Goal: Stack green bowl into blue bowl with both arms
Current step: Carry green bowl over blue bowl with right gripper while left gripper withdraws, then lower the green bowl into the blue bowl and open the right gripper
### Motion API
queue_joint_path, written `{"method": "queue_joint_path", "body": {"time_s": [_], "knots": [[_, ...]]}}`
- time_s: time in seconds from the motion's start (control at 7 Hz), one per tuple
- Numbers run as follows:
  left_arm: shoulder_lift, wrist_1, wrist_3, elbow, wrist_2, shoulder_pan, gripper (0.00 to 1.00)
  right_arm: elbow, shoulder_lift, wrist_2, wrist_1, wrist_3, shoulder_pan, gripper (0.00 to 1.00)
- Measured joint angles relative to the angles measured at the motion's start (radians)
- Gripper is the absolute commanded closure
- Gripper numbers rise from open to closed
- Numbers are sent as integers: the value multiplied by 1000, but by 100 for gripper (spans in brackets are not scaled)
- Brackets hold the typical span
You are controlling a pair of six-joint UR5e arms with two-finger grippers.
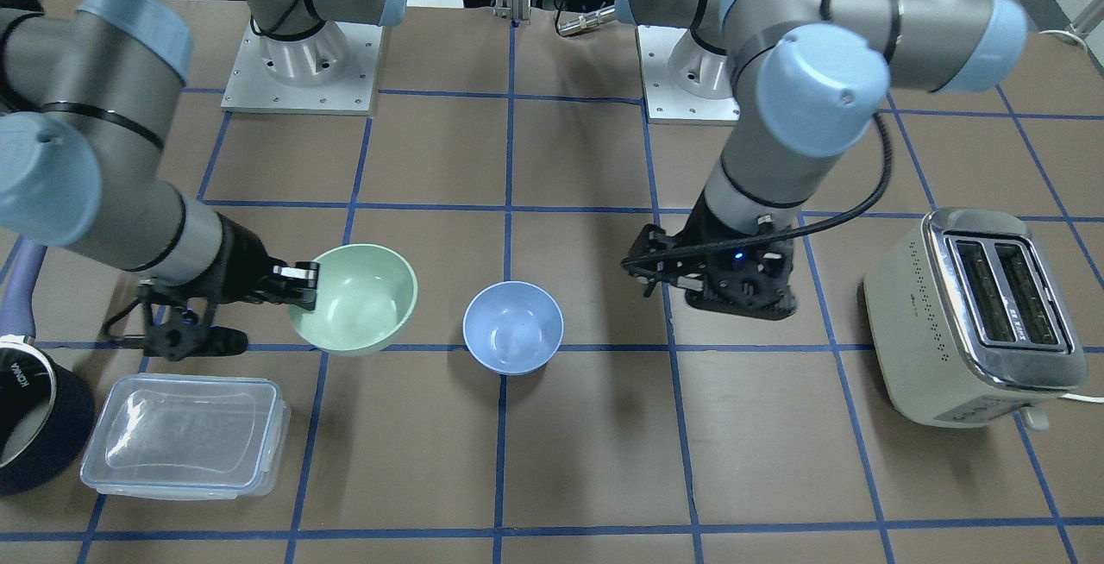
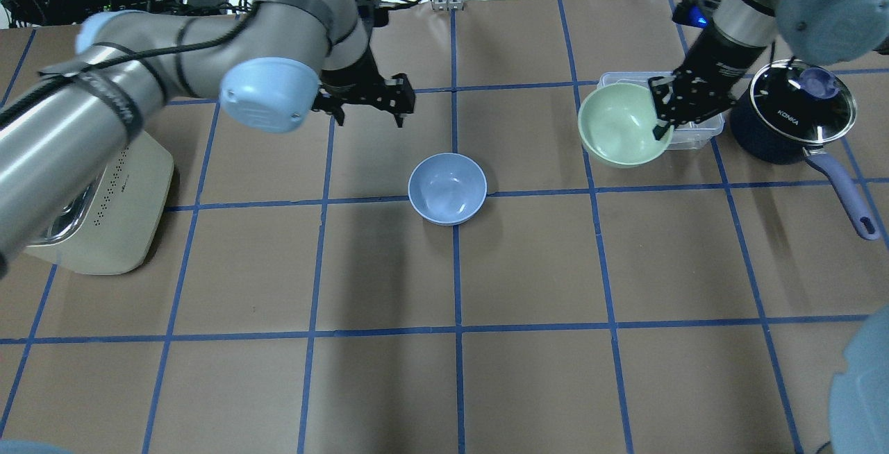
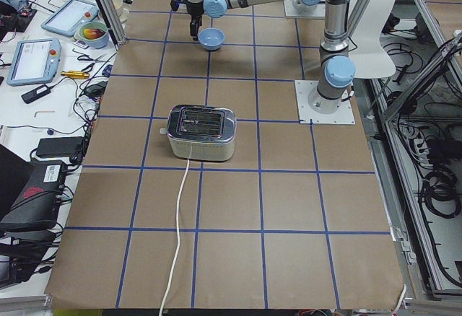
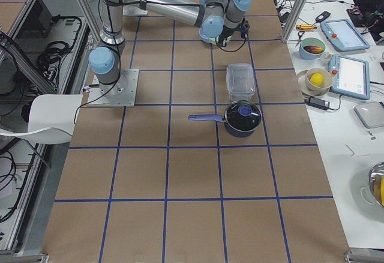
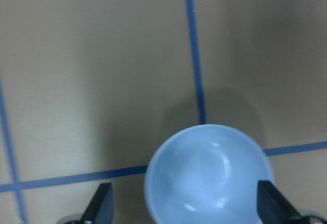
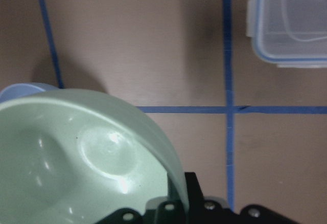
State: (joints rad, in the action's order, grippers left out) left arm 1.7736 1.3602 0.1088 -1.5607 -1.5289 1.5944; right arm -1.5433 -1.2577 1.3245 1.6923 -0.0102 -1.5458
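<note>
The green bowl (image 1: 358, 298) hangs tilted above the table. My right gripper (image 1: 297, 284) is shut on its rim; it also shows in the overhead view (image 2: 660, 117). The right wrist view shows the green bowl (image 6: 76, 157) large at the lower left. The blue bowl (image 1: 512, 327) sits upright and empty on the table near the centre (image 2: 447, 188), apart from the green bowl. My left gripper (image 2: 370, 115) is open and empty, raised above the table beside the blue bowl. In the left wrist view the blue bowl (image 5: 209, 175) lies between and below the two fingertips (image 5: 102, 208).
A clear lidded container (image 1: 185, 435) and a dark blue saucepan (image 2: 792, 117) with a long handle stand just beyond the green bowl on my right. A cream toaster (image 1: 975, 314) stands on my left. Blue tape lines grid the brown table (image 2: 528, 266).
</note>
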Motion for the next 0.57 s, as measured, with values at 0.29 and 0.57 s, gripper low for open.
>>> {"method": "queue_joint_path", "body": {"time_s": [0.29,0.57], "knots": [[-113,81,49,-1,-25,-49,0,0,38,-10,63,-157,-150,100],[-179,129,28,-6,-62,-48,0,-8,99,-11,136,-253,-233,100]]}}
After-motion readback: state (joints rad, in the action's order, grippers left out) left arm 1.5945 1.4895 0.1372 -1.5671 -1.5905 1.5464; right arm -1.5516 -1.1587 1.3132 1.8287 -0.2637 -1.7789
